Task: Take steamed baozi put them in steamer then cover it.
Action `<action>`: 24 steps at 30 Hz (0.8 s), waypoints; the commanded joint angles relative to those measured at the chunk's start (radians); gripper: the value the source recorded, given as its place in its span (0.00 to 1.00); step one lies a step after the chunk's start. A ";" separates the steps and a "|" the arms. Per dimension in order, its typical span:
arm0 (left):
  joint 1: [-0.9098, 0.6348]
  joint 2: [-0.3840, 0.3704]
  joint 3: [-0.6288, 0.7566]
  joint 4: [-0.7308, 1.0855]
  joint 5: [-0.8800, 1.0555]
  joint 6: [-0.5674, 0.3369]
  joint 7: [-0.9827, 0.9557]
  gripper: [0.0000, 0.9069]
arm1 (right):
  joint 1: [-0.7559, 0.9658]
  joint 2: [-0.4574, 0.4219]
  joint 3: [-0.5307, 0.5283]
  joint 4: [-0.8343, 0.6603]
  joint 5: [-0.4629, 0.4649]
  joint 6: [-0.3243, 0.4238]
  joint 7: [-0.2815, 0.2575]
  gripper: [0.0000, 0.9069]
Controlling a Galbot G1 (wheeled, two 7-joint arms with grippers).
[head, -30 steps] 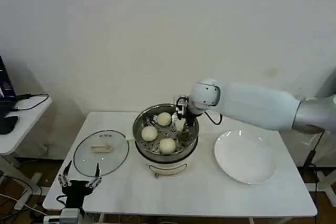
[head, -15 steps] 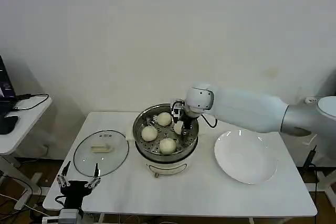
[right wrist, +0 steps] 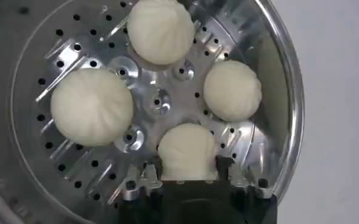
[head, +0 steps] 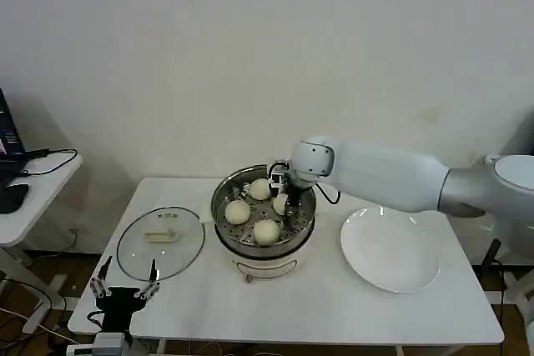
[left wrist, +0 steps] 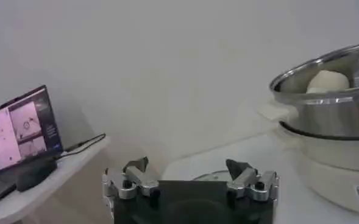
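Cream baozi [right wrist: 91, 106] — shiny perforated steel steamer [right wrist: 275, 73].

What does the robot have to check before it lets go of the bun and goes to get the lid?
1. All four baozi are inside the steamer: ok. Three sit on the tray and the fourth baozi is between the fingers of the right gripper.
2. Fourth baozi resting on the perforated tray: cannot tell; it is low in the pot, but contact is hidden.
3. Free spot for it, apart from the other buns: ok.
4. White plate has no buns left on it: ok.
5. Glass lid flat on the table, handle up: ok.
6. Left gripper open near the lid: ok.
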 commanded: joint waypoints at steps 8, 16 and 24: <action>-0.003 -0.001 0.002 0.002 -0.002 0.002 0.000 1.00 | 0.056 -0.035 0.017 0.059 -0.006 -0.002 0.014 1.00; -0.022 0.003 0.005 0.014 -0.025 0.007 0.001 1.00 | 0.106 -0.224 0.067 0.289 0.048 -0.001 0.260 1.00; -0.023 -0.008 0.021 0.017 -0.018 0.006 0.003 1.00 | -0.050 -0.479 0.276 0.535 0.089 0.049 0.642 1.00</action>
